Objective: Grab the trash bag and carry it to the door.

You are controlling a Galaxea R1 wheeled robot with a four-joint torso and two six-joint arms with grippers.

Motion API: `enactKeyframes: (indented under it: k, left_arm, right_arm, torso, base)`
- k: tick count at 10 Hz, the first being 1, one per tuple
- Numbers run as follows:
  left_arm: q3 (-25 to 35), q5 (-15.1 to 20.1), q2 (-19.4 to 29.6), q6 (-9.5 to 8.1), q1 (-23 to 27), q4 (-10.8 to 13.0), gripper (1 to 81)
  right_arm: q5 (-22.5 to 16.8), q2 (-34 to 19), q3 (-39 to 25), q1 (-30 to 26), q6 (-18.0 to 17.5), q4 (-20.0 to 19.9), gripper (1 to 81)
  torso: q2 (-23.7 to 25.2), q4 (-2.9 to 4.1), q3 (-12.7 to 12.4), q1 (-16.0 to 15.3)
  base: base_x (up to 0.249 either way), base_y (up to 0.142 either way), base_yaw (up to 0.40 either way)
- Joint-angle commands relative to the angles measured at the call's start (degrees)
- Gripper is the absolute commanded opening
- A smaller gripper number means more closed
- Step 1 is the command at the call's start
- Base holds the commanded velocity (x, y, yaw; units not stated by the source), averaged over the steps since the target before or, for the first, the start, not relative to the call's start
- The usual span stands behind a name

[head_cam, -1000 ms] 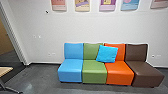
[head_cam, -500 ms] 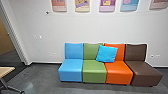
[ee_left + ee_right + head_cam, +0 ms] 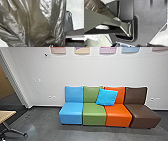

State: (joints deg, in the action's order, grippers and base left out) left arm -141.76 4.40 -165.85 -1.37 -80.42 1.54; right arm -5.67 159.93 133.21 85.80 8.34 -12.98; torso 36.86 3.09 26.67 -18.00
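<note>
Where the wall [image 3: 52, 74] stood: well ahead of both grippers, pale.
Floor [image 3: 43, 122]: dark grey, running forward of the grippers toward the wall.
Seats [image 3: 94, 118]: four in a row, blue, green, orange and brown, well ahead of the grippers.
Table [image 3: 6, 114]: pale top, ahead on the left gripper's side, nearer than the seats.
Trash bag [image 3: 37, 23]: glossy brownish film, close by the left gripper; its support could not be made out.
Bag, hazards: snagging or tearing, should the thin film have rubbed the jointed bar [image 3: 97, 18]; a swing into the table, had the robot turned sharply; a drop, had the hold been shallow.
Bag, direction: long axis probably along the creases, which drew together near the left gripper; mouth uncertain.
Cushion [image 3: 107, 97]: bright blue, tilted on the seats, well beyond the grippers.
Left gripper: opening and grasp could not be told; a hold on the bag seemed likely.
Right gripper: opening and grasp could not be told.
</note>
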Motion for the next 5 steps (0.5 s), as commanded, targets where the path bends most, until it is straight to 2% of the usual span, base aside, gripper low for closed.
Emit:
enactKeyframes:
  k: [1,4,5]
  left_arm:
    - [-2.6,4.2,-1.7,0.40,2.6,0.7,1.0]
    - [-4.8,4.3,-2.9,0.40,2.6,1.1,1.0]
    - [-4.8,4.4,-3.0,0.40,2.6,1.1,1.0]
  right_arm:
    - [-4.3,0.6,0.6,-2.1,0.2,0.3,81.1]
    - [-4.3,2.0,2.9,-2.1,0.2,0.4,81.1]
    - [-4.3,2.1,2.9,-2.1,0.2,0.4,81.1]
  torso:
    - [-5.6,0.00,0.0,3.6]
    - [-11.9,0.00,0.0,7.7]
    - [-13.8,0.00,-2.9,8.9]
  base:
    - [0.000,0.000,0.000]
    - [0.000,0.000,0.000]
    - [0.000,0.000,0.000]
